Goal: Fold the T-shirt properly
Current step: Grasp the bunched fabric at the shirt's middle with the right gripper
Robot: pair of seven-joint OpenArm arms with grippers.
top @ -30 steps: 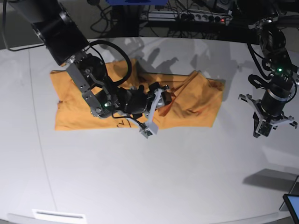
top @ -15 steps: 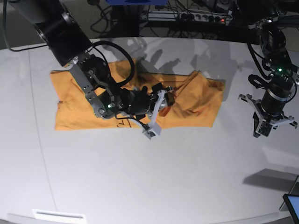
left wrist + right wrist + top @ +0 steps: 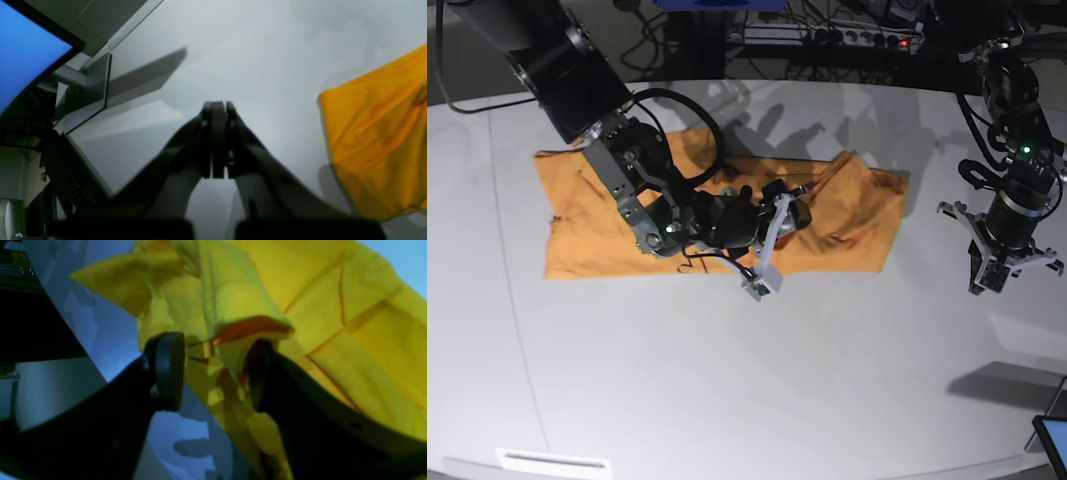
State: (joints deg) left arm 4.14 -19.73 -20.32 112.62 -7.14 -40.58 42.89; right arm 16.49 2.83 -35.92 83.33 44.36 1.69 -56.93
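Over the shirt (image 3: pixel 837 215), the right fingers (image 3: pixel 166 370) stand apart around a raised fold; left fingers (image 3: pixel 215 140) together, idle. Shallow bite risks the fold slipping free.

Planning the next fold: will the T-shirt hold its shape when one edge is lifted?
Probably not. The T-shirt lies wrinkled and bunched, so it likely sags. In the right wrist view, a fold droops between the right pincer pads, suggesting thin, light cloth that drags.

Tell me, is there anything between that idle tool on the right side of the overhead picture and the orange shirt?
Nothing: in the base view only bare white table separates the left tool from the T-shirt; the left wrist view agrees.
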